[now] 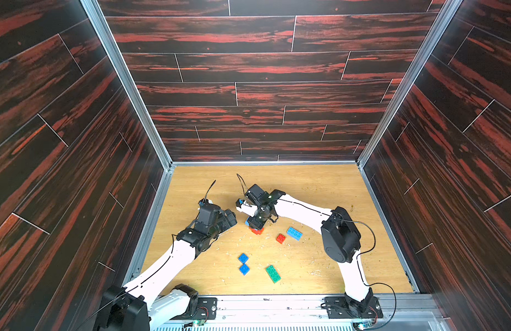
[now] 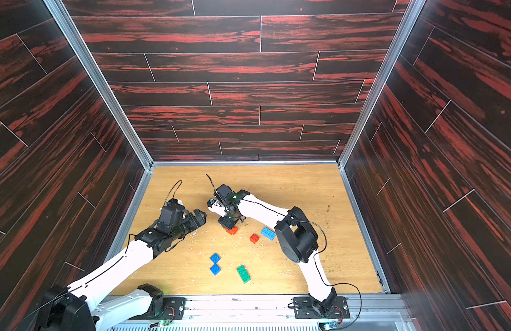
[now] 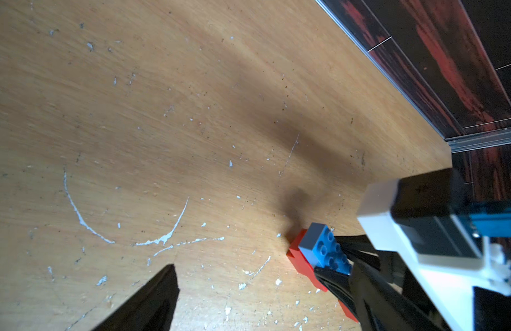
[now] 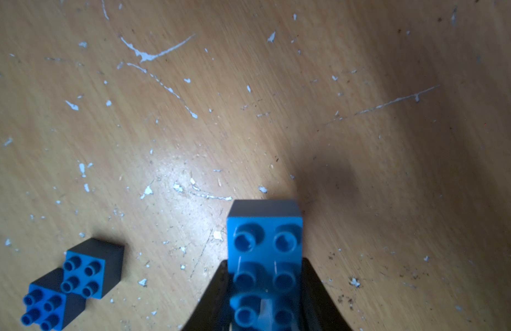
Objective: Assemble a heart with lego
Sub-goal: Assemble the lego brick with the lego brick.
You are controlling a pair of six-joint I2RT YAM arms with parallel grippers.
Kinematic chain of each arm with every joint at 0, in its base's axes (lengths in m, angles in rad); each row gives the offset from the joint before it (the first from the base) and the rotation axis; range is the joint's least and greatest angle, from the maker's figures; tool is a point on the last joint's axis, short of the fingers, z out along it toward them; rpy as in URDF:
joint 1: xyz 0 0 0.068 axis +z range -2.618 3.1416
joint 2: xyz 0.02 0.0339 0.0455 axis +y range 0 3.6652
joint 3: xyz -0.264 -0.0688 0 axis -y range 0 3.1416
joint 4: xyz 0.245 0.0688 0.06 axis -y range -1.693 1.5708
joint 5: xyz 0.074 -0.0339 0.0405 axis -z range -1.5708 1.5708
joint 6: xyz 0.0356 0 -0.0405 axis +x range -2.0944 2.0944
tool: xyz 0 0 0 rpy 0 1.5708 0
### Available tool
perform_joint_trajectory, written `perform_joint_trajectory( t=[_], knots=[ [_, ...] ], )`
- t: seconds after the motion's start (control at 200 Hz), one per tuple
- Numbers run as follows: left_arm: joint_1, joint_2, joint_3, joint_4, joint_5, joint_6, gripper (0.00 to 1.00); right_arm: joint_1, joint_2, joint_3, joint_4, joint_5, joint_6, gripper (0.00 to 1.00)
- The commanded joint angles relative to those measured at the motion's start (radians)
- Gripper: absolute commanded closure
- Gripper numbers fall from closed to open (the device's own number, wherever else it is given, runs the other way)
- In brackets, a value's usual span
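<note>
Both top views are evenly bright, with the wall panels point(image 1: 248, 66) splayed by wide-angle distortion. In the right wrist view pale glare lies on the tabletop point(image 4: 363, 86) just beyond the light blue brick point(image 4: 265, 238), whose studs nearest the camera blur; a soft shadow falls beside it. The left wrist view smears toward its edges.

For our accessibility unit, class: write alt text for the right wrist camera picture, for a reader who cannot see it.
The right tool grips a long light blue brick, studs facing the camera, over a scratched wooden table. Nearby on the table lie two dark blue square bricks, set corner to corner.
</note>
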Motion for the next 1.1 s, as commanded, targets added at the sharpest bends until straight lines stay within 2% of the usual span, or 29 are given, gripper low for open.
perform_joint_trajectory(
  t=[0.0,0.446,0.711,1.097],
  knots=[
    [0.007,-0.003,-0.014,0.000,-0.002,-0.002,0.03,0.002,0.026,0.017,-0.042,-0.005,-0.013,0.96],
    [0.015,-0.004,-0.029,-0.006,-0.006,-0.004,0.03,0.004,0.085,0.065,-0.089,-0.044,-0.031,0.97],
    [0.017,-0.003,-0.030,-0.013,-0.002,-0.004,0.03,0.004,0.089,0.046,-0.104,0.033,-0.035,0.97],
    [0.018,0.002,-0.030,-0.011,-0.001,-0.005,0.03,0.024,0.099,0.034,-0.102,-0.003,-0.013,0.98]
  ],
)
